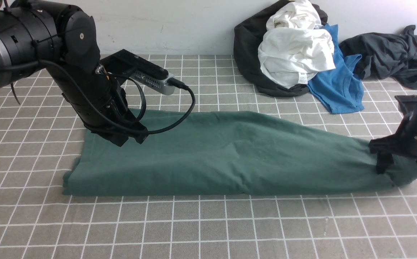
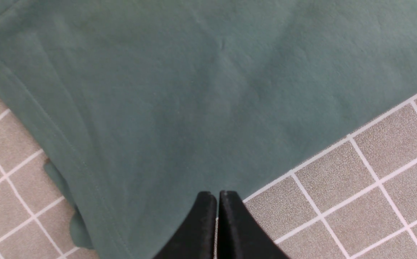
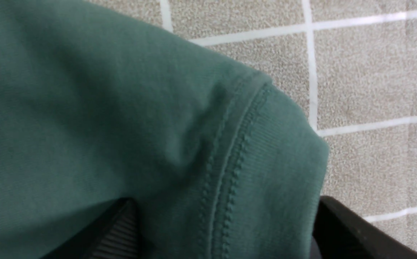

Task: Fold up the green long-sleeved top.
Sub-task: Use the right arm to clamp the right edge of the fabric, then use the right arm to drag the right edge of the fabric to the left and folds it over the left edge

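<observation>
Folding on, we find the green top (image 1: 223,154) lying as a long band across the worktop (image 1: 208,230). Our right fingers (image 3: 348,226) stand apart astride its ribbed edge (image 3: 266,172) and should close squarely. Our left fingers (image 2: 201,223), pressed together at the other end, must open first.

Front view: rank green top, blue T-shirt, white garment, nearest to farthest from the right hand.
1. green long-sleeved top: its right end lies between the open fingers of the right hand.
2. blue T-shirt: behind the hand, slightly left.
3. white garment: farther back and left, atop the pile by the wall.
</observation>
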